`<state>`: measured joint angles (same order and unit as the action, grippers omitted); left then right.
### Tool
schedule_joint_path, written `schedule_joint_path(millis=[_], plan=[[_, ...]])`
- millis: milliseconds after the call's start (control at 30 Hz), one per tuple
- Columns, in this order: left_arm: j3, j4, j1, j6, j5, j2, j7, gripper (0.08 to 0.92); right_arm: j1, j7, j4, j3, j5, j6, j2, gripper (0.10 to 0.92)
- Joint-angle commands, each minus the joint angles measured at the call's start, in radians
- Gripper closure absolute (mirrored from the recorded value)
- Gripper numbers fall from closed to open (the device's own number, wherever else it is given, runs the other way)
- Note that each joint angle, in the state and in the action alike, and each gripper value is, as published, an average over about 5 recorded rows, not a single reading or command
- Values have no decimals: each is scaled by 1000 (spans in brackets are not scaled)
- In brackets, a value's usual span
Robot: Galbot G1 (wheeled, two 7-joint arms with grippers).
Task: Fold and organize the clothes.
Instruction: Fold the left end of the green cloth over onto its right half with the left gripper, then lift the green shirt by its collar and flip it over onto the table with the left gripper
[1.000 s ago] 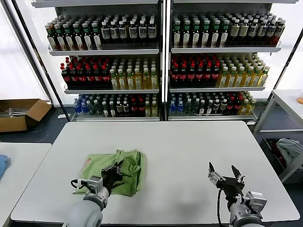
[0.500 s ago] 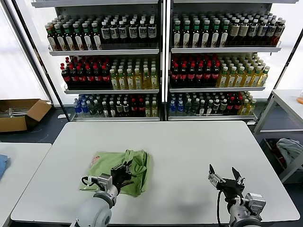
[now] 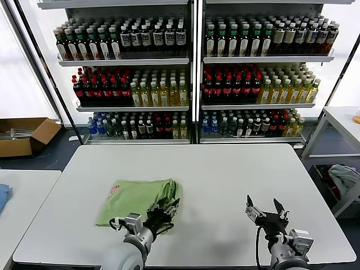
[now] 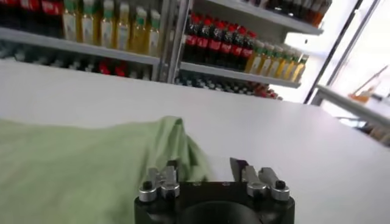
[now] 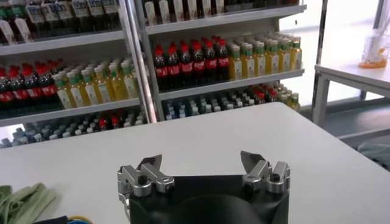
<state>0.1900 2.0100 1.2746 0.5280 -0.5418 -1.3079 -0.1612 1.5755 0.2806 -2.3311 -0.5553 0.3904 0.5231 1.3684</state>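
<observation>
The clothes are one light green shirt point(image 3: 134, 199), folded into a rough rectangle on the white table point(image 3: 225, 174), left of centre and near the front. A red print shows at its far left corner. My left gripper point(image 3: 166, 211) is low at the shirt's front right corner, open, with one fingertip point(image 4: 173, 165) beside the cloth's folded edge point(image 4: 177, 137) and that edge partly between the jaws. In the left wrist view the shirt point(image 4: 73, 176) fills the near side and my left gripper point(image 4: 205, 165) holds nothing. My right gripper point(image 3: 264, 211) hovers open over the front right of the table, far from the shirt point(image 5: 21, 201); in its wrist view the right gripper point(image 5: 200, 159) is empty.
Shelves of bottles point(image 3: 191, 73) stand behind the table. A cardboard box point(image 3: 25, 135) lies on the floor at the left. A side table point(image 3: 22, 197) at the left carries a blue cloth point(image 3: 3, 197). A cloth bundle point(image 3: 344, 177) sits under the table at the right.
My left gripper carried the shirt's edge rightward and toward the front, laid the fold down, then opened and let go. The shirt now lies flatter. The right arm has barely moved.
</observation>
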Motion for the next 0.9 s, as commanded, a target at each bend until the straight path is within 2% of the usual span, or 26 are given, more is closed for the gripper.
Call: schedule_joint_path(millis=[33, 167, 333, 633, 900], plan=[[94, 152, -26, -17, -226, 29, -58, 410, -4, 0, 14, 11, -4, -4, 0, 203], [170, 162, -19, -73, -121, 84, -41, 297, -15, 0, 22, 24, -7, -5, 0, 203], [268, 83, 16, -130, 102, 139, -11, 189, -34, 0, 32, 38, -6, -3, -5, 203], [378, -56, 55, -169, 173, 208, 30, 177, -60, 9, 48, 42, 0, 0, -13, 203], [391, -107, 79, -141, 76, 209, 48, 177, -82, 25, 52, 44, 8, 18, -14, 203]])
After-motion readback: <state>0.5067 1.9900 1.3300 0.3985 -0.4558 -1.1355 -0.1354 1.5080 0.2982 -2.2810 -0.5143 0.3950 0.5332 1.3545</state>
